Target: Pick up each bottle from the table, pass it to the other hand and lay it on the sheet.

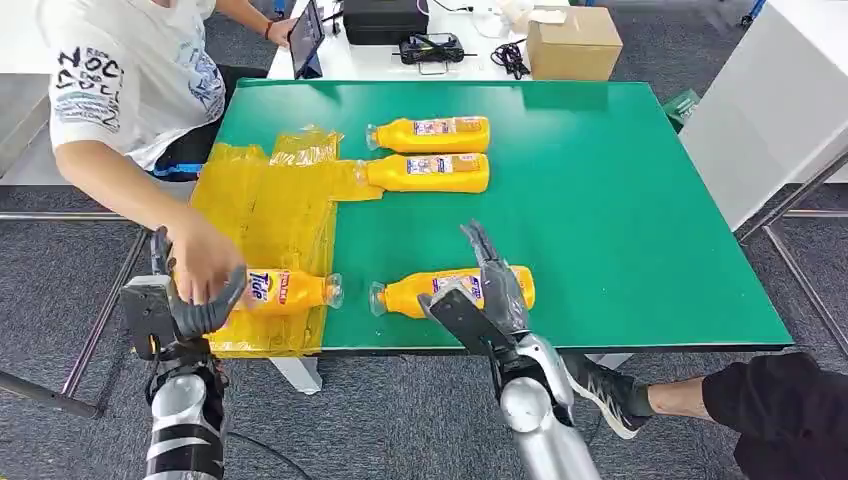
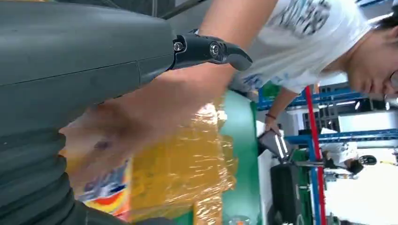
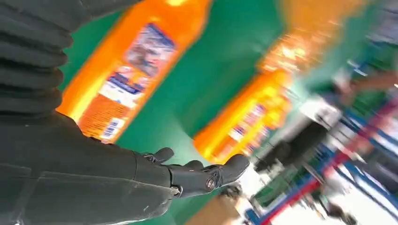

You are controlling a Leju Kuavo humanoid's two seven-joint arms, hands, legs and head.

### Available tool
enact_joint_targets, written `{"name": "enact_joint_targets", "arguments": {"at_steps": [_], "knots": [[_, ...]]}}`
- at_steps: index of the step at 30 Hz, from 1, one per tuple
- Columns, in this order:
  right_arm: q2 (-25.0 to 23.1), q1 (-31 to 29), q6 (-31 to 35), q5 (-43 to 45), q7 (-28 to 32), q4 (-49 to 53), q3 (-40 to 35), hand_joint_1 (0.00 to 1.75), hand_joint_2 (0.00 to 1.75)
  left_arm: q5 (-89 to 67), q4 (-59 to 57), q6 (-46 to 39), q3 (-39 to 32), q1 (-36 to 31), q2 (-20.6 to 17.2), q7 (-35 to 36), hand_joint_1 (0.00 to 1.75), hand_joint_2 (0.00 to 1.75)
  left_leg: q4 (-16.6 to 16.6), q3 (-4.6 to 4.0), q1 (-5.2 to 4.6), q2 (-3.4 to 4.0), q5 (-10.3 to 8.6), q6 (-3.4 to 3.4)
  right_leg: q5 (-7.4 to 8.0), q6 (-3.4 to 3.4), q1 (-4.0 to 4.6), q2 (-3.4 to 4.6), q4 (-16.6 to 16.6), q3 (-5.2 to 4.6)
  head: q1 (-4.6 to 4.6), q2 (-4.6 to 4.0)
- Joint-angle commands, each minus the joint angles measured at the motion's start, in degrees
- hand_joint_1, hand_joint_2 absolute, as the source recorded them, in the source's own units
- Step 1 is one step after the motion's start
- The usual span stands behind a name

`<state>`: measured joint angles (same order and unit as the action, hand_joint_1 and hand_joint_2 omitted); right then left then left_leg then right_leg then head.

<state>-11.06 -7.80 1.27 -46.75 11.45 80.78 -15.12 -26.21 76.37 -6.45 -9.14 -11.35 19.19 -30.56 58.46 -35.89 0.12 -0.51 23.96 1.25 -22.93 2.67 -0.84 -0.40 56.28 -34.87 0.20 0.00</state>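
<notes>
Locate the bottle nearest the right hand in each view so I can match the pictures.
Head view: near-edge bottle lying under the right hand.
Right wrist view: large orange bottle beyond the hand.
Left wrist view: cannot find it.
Shared landmark: green table.

Silver arms, dark grey hands

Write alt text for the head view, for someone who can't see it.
A person's hand rests on an orange Tide bottle lying on the yellow plastic sheet, beside the robot's left hand. The right hand hovers open over another orange bottle on the green table.
</notes>
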Motion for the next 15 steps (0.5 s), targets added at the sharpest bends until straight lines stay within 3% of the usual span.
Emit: {"name": "enact_joint_targets", "arguments": {"at_steps": [1, 15], "knots": [[5.35, -5.84, -0.5, -0.53, -0.77, -13.93, -1.32, 0.0, 1.75, 0.32, -1.39, 0.86, 1.37, 2.44, 0.25, -0.11, 0.0, 1.75, -0.1, 0.37, 0.03, 0.12, 0.12, -0.05, -0.07, -0.11, 0.04, 0.11, -0.13, 0.35, -0.02, 0.0], [6.91, -7.12, -1.45, -0.74, -2.05, -14.81, -2.75, 0.0, 1.75, 0.42, -1.64, 1.95, 2.25, 2.99, 0.18, 0.12, 0.0, 1.75, -0.06, 0.36, 0.03, 0.13, 0.14, -0.06, -0.09, -0.11, 0.05, 0.12, -0.08, 0.34, 0.0, 0.0]]}}
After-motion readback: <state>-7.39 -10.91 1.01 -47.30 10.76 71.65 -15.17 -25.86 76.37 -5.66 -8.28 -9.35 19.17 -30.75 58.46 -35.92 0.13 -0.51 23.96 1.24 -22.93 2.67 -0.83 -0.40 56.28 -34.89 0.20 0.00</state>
